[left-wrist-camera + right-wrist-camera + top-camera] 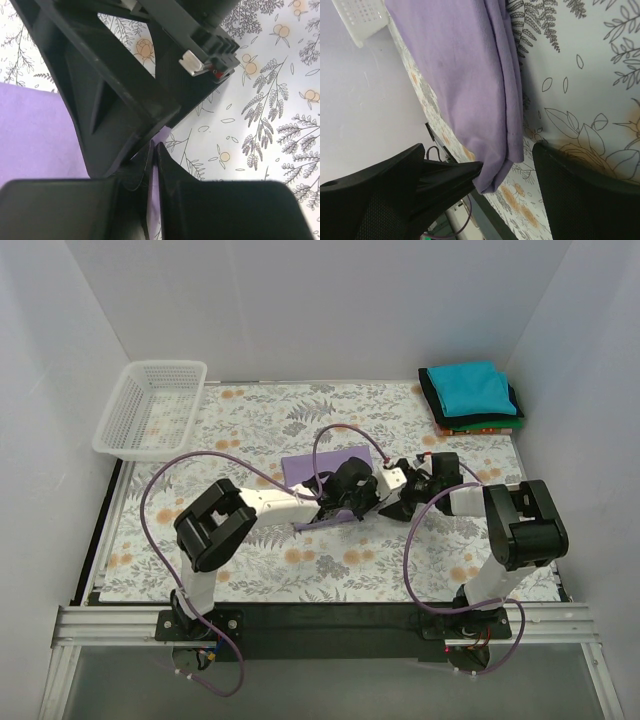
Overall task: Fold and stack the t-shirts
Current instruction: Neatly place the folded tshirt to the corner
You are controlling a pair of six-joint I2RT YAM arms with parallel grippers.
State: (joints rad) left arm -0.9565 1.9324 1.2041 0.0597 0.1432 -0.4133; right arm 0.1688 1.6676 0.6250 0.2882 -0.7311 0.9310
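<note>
The lavender t-shirt (312,466) lies folded at the table's middle, partly under my grippers. In the right wrist view it (470,75) is a long folded strip. My left gripper (340,508) is shut on its near corner, and a sliver of lavender cloth (30,130) shows between the closed jaws (154,146). The left fingertips (455,172) pinch that corner in the right wrist view. My right gripper (392,505) is open and empty beside the shirt's edge, its jaws (477,155) either side of the pinched corner. A stack with a teal shirt (472,388) on top sits back right.
A white mesh basket (150,408) stands at the back left and also shows in the right wrist view (360,15). The floral table cloth (250,420) covers the table. White walls close in the back and sides. The two arms are close together at the centre.
</note>
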